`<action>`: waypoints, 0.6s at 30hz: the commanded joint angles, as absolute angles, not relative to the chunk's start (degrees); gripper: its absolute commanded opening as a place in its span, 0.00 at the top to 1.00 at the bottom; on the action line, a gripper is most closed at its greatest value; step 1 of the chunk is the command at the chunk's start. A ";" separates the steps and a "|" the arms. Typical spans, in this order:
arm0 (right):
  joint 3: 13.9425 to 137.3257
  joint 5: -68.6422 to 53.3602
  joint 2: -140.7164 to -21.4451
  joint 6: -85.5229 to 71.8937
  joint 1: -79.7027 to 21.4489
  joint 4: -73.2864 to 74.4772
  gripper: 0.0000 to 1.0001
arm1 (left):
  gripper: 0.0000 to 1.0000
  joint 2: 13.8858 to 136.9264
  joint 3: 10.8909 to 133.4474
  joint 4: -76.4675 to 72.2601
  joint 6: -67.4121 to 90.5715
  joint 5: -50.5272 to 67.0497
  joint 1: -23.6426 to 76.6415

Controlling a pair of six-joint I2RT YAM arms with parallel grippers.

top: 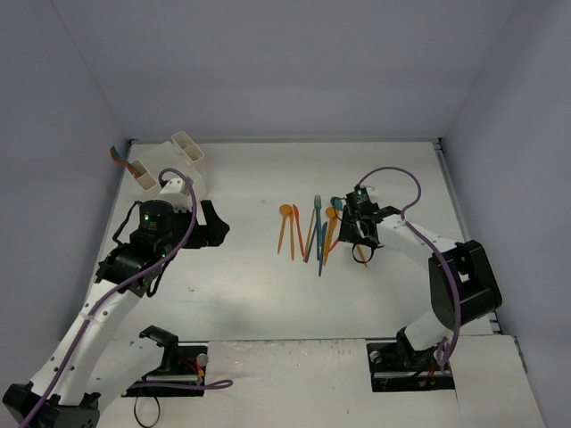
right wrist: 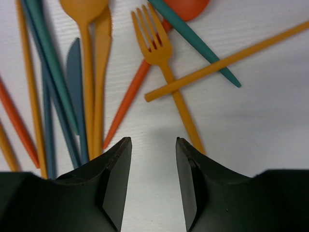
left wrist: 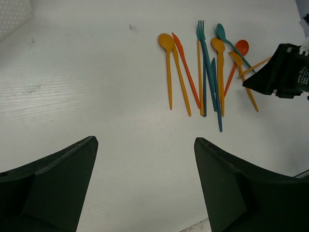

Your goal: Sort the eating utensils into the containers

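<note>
The eating utensils [top: 312, 230] lie fanned out mid-table: orange, red, teal and blue spoons, forks and knives. The white containers [top: 174, 159] stand at the far left corner. My right gripper [top: 361, 239] hovers low over the fan's right end. In the right wrist view its jaws [right wrist: 153, 140] stand partly open over bare table. An orange fork [right wrist: 159, 53] runs down to the right fingertip, and a red spoon's handle [right wrist: 130, 101] ends near the left one. My left gripper [left wrist: 145, 140] is wide open and empty, left of the utensils [left wrist: 207, 67].
Grey walls enclose the table on the far, left and right sides. A red and teal piece [top: 116, 156] pokes out at the containers' left side. Purple cables loop above both arms. Both arm bases [top: 169, 361] sit at the near edge.
</note>
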State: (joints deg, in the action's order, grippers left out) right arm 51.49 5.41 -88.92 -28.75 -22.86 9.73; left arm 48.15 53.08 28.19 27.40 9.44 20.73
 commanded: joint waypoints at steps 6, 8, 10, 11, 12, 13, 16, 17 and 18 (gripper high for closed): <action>49.13 8.26 -89.67 -31.42 -21.23 9.36 0.60 | 0.22 47.04 55.29 28.25 29.53 11.99 22.09; 49.13 9.03 -90.36 -31.26 -21.06 9.26 0.60 | 0.21 46.46 55.14 28.51 29.59 12.10 22.24; 49.30 9.38 -91.16 -30.99 -20.84 9.23 0.60 | 0.22 46.16 54.94 28.73 29.62 12.17 22.24; 49.42 9.66 -91.62 -30.82 -20.70 9.23 0.60 | 0.22 45.96 54.85 28.84 29.63 12.22 22.24; 49.52 9.67 -92.06 -30.72 -20.55 9.23 0.60 | 0.22 45.90 54.84 28.89 29.68 12.22 22.24; 49.57 9.71 -92.41 -30.59 -20.44 9.18 0.60 | 0.22 45.75 54.75 28.96 29.75 12.31 22.24; 49.57 10.15 -92.81 -30.02 -20.30 9.09 0.60 | 0.21 45.08 54.61 29.09 29.94 12.36 22.32; 49.61 10.35 -92.81 -29.85 -20.30 9.02 0.60 | 0.21 44.91 54.58 29.09 29.97 12.36 22.32; 49.67 10.47 -92.80 -29.60 -20.30 8.97 0.60 | 0.21 44.78 54.51 29.12 30.00 12.27 22.32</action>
